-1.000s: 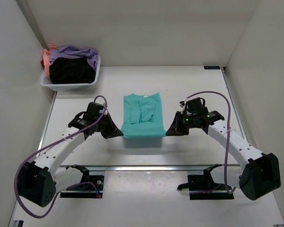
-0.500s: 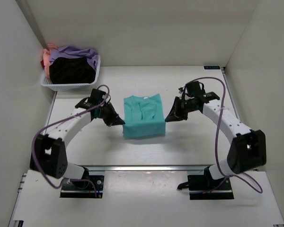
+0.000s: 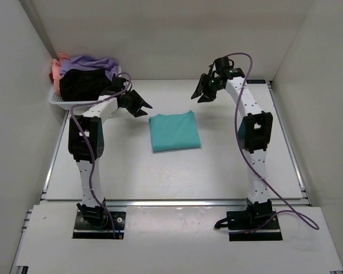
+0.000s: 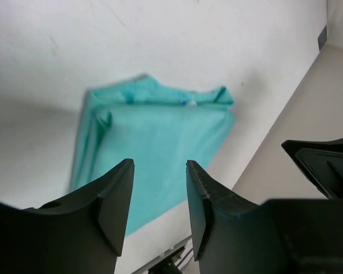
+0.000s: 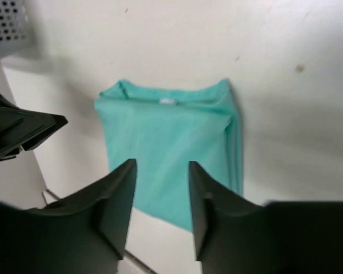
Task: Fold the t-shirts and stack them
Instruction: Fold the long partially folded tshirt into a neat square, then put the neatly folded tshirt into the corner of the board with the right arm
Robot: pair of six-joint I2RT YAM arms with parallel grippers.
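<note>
A teal t-shirt (image 3: 175,131) lies folded into a flat rectangle in the middle of the table, also seen from above in the left wrist view (image 4: 154,145) and the right wrist view (image 5: 168,145). My left gripper (image 3: 142,106) hangs open in the air off the shirt's far left corner, nothing between its fingers. My right gripper (image 3: 198,95) is raised beyond the shirt's far right corner, open and empty too. Neither touches the cloth. More t-shirts, black (image 3: 86,84), lavender (image 3: 91,61) and pink (image 3: 58,67), are piled in the basket.
A white mesh basket (image 3: 83,104) stands in the far left corner, close behind my left arm. White walls enclose the table on the left, back and right. A metal rail (image 3: 171,202) runs along the near edge.
Both grippers let go of the teal shirt's front edge after carrying it back over the shirt, opened, and moved toward the back. The shirt now lies folded in half.
</note>
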